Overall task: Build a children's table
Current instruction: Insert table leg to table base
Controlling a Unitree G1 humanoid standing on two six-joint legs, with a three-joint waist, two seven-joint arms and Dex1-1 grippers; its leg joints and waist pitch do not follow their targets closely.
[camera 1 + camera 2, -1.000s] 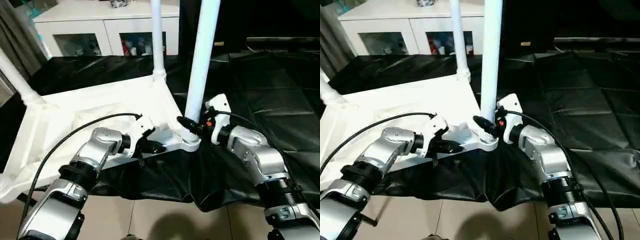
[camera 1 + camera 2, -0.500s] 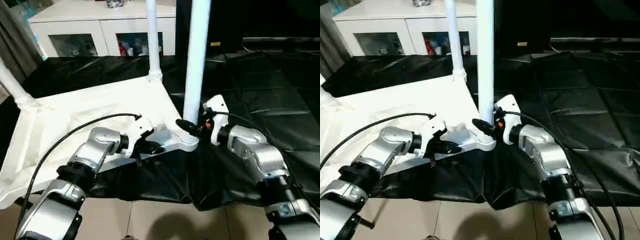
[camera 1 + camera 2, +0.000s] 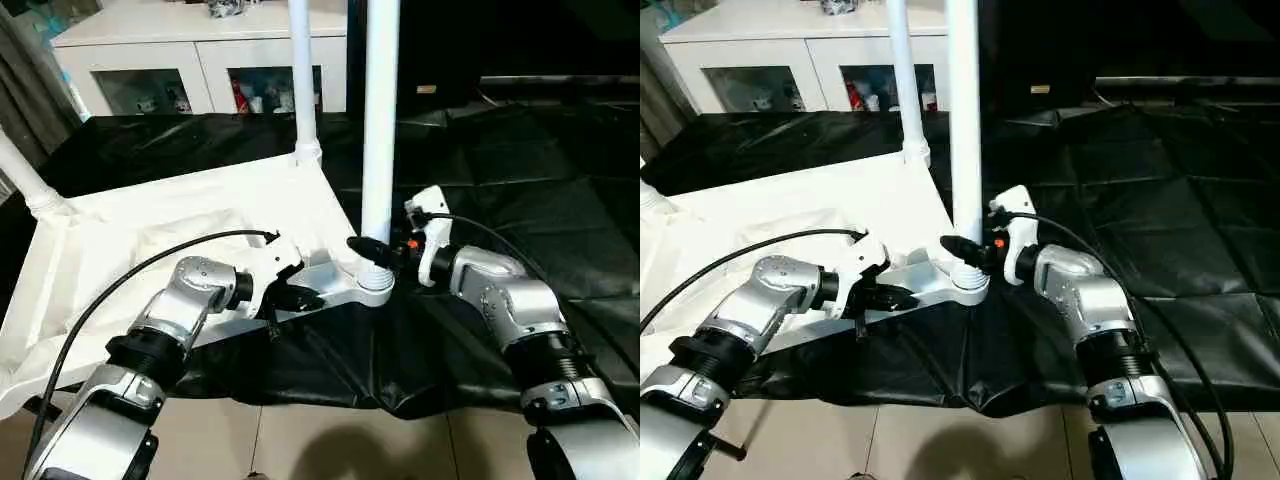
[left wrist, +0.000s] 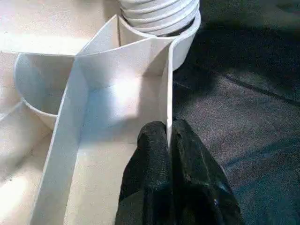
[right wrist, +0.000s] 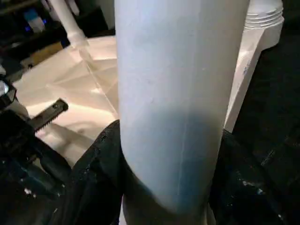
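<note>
The children's table (image 3: 150,235) lies upside down on a black sheet, ribbed underside up. A white leg (image 3: 380,130) stands almost upright in the near right corner socket (image 3: 375,288). My right gripper (image 3: 372,250) is shut around this leg just above the socket; its black fingers (image 5: 96,161) wrap the tube (image 5: 178,93). My left gripper (image 3: 298,298) is shut on the table's thin rim wall just left of that socket, and its fingertips (image 4: 154,140) pinch the wall (image 4: 166,84). Two more legs stand in the far corner (image 3: 303,80) and the left corner (image 3: 25,170).
A white glass-door cabinet (image 3: 200,50) stands behind the table. The black sheet (image 3: 520,170) spreads wide to the right and hangs over the front edge. Tiled floor (image 3: 350,440) lies below. A grey curtain (image 3: 25,70) hangs at the far left.
The leg in my right gripper has swung from leaning right to nearly upright. The whole view has shifted a little. Both grips are unchanged.
</note>
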